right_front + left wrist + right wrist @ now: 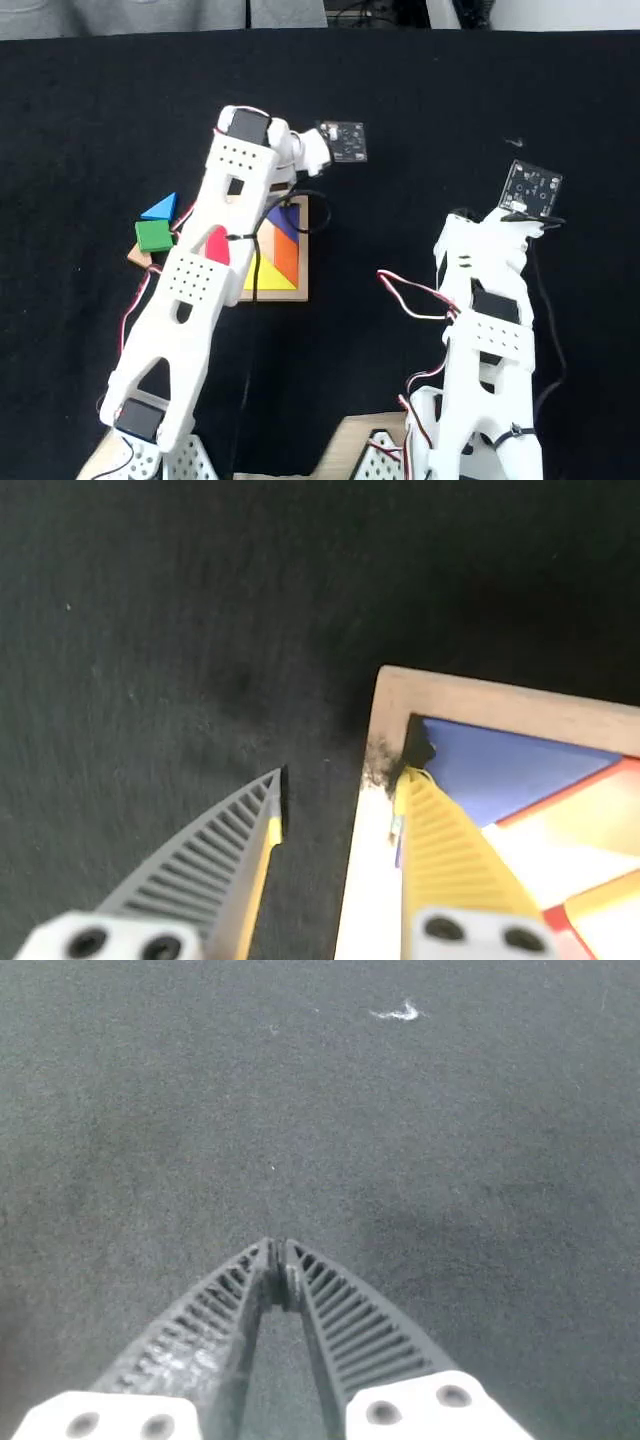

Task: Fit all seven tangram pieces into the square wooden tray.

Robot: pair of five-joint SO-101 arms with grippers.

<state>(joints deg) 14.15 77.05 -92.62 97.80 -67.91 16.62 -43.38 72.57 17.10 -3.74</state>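
Partway through filling, by the look of it. A blue flat piece (500, 770), an orange piece (287, 258) and a yellow piece (265, 278) already seated in the square wooden tray (280, 295). A small blue triangle (160, 208) and a green square block (154, 236) lying loose on the cloth near it.

Left gripper (340, 780) part open across the tray's corner rim, one finger inside over the blue flat piece, the other outside over cloth. Probably squaring up that corner. Next: lift clear, then fetch a loose piece.

Right gripper (277, 1250) pinched together on nothing, above bare cloth.

Black cloth-covered counter (420, 90). Pale wall strip and cables beyond its far edge.
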